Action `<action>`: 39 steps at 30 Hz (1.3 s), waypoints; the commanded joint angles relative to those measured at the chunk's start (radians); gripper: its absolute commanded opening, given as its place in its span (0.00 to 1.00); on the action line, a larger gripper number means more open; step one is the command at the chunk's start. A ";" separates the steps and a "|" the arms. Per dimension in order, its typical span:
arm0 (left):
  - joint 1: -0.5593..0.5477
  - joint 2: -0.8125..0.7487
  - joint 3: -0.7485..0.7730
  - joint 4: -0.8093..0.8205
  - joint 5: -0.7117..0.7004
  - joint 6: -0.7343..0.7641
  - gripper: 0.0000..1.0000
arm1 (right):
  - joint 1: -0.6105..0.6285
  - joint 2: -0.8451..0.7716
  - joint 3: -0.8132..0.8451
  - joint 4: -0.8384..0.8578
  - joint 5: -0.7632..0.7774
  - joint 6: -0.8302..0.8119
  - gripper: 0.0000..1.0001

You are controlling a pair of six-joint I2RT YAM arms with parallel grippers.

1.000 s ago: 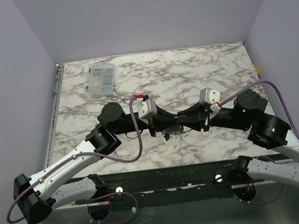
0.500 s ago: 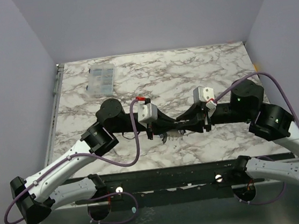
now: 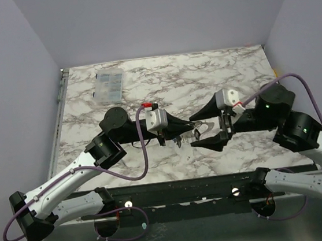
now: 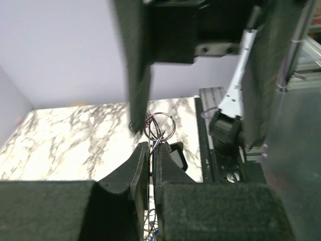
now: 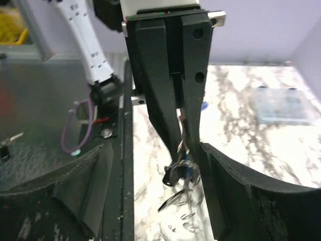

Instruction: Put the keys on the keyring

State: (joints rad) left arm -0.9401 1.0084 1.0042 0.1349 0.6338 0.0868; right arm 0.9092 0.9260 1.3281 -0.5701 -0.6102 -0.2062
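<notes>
My left gripper [image 3: 190,130] is shut on the keyring [image 4: 159,125], a thin grey wire ring that sticks out past its fingertips [image 4: 143,153]. Keys hang from the keyring [image 5: 183,168] well above the marble: one with a dark head [image 5: 173,176] and one with a blue head [image 5: 187,173]. In the left wrist view the dark key head [image 4: 174,154] sits beside the right fingertip. My right gripper [image 3: 192,131] faces the left one with its jaws wide apart on either side of the ring, touching nothing. In its own view the right gripper [image 5: 155,186] is open and holds nothing.
A clear plastic compartment box [image 3: 109,84] lies at the table's far left and shows blurred in the right wrist view [image 5: 283,105]. The black rail [image 3: 186,187] of the arm bases runs along the near edge. Purple walls stand on three sides.
The right gripper has opened wide and risen slightly, its jaws still on either side of the ring. The left gripper still holds the ring and has shifted a little.
</notes>
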 commanded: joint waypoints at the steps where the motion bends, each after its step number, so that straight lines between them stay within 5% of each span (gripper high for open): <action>1: 0.006 -0.004 -0.042 0.145 -0.204 -0.111 0.00 | 0.010 -0.187 -0.115 0.275 0.240 0.074 0.77; 6: 0.006 -0.011 -0.111 0.345 -0.239 -0.304 0.00 | 0.010 -0.306 -0.253 0.423 0.395 0.110 0.78; 15: 0.006 -0.072 -0.327 0.785 -0.242 -0.520 0.00 | 0.010 -0.224 -0.225 0.354 0.334 0.096 0.72; 39: 0.005 -0.040 -0.475 1.125 -0.275 -0.666 0.00 | 0.010 -0.067 -0.176 0.418 0.087 0.130 0.62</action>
State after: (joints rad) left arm -0.9352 0.9623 0.5323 1.1545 0.3916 -0.5522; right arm 0.9108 0.8501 1.1259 -0.1928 -0.4595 -0.1001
